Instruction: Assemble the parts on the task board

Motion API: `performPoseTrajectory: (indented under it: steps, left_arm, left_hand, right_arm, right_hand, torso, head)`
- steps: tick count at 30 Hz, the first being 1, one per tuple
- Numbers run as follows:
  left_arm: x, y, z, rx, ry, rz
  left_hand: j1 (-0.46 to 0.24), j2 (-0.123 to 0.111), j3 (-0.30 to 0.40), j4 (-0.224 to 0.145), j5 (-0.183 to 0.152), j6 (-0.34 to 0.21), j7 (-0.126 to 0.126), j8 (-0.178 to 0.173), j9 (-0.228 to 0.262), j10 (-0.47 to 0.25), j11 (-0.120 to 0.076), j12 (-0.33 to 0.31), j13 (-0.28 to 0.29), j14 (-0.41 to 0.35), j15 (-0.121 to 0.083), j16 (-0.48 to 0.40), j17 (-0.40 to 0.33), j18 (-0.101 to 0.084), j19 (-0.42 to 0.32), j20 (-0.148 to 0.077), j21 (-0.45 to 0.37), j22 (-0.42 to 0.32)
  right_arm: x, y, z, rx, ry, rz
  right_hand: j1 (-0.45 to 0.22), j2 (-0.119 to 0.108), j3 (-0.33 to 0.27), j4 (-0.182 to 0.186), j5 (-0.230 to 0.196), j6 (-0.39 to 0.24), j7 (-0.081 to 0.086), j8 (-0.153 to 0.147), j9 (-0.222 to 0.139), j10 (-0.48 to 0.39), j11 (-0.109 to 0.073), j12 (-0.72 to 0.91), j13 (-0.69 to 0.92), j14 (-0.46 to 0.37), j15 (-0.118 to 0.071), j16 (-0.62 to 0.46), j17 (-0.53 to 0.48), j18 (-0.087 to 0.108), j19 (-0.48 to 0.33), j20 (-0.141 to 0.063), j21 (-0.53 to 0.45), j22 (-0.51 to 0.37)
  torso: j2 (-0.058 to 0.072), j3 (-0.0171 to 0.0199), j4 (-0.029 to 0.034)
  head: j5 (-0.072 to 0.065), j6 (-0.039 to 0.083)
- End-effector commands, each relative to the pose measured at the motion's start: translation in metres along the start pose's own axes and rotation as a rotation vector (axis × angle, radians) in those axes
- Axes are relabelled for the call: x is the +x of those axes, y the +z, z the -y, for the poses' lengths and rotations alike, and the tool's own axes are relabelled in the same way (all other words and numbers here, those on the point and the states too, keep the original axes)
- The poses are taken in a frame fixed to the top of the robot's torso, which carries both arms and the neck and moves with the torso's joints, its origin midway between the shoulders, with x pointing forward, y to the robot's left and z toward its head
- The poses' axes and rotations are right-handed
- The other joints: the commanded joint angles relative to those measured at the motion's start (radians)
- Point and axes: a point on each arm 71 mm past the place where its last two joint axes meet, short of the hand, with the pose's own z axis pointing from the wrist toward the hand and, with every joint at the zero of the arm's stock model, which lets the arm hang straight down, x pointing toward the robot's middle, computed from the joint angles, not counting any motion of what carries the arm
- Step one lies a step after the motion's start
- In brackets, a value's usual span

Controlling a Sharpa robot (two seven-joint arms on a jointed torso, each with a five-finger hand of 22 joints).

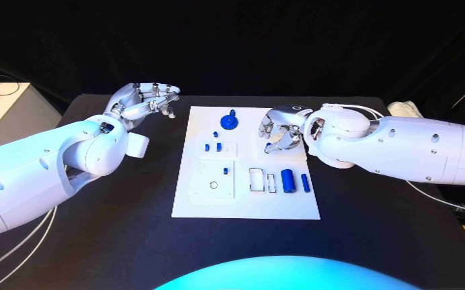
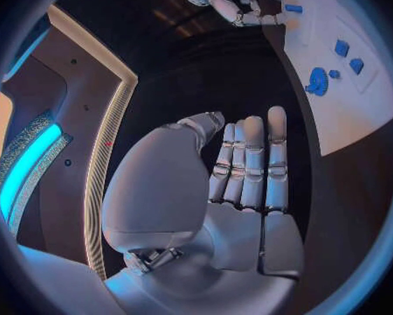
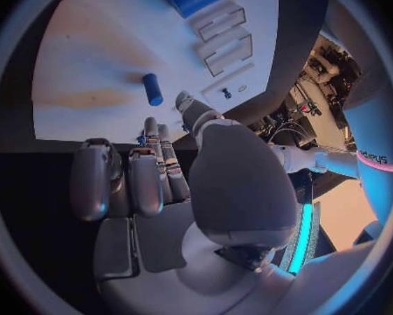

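The white task board (image 1: 247, 199) lies mid-table. A round blue part (image 1: 230, 121) sits near its far edge, with small blue pegs (image 1: 213, 146) below it. A thick blue cylinder (image 1: 289, 181) and a slim blue peg (image 1: 305, 182) lie at the near right, beside two white slots (image 1: 257, 180). My right hand (image 1: 281, 129) hovers over the board's far right side, fingers curled downward, with nothing plainly in them. In the right wrist view a blue peg (image 3: 152, 89) lies on the board beyond the fingers (image 3: 157, 161). My left hand (image 1: 145, 104) is off the board's far left corner, fingers partly bent, empty.
Black table surrounds the board. A white cabinet (image 1: 15, 105) stands at the far left and a pale object (image 1: 405, 109) at the far right corner. The left wrist view shows the board (image 2: 354, 119), the round blue part (image 2: 318, 81) and my right hand (image 2: 240, 7).
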Motion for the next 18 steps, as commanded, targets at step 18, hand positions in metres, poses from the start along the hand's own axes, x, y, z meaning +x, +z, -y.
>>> performPoseTrajectory:
  steps: [18]
  left_arm:
    - [0.001,0.000,0.001,0.012,-0.009,-0.010]
  left_hand:
    - [-0.002,0.008,-0.008,0.001,0.001,-0.005,0.003,-0.004,-0.002,0.007,0.004,-0.004,-0.003,-0.006,0.004,-0.005,-0.001,0.013,0.006,-0.002,-0.008,-0.003]
  right_arm:
    - [0.016,0.003,0.005,0.015,-0.064,-0.054]
  right_hand:
    - [0.042,0.023,0.085,0.012,0.010,0.062,0.006,-0.001,-0.007,0.039,-0.007,0.035,-0.011,0.040,0.001,-0.003,-0.009,-0.001,0.045,0.001,0.019,0.185]
  torso:
    - [-0.001,0.0005,-0.0013]
  head:
    - [-0.001,-0.005]
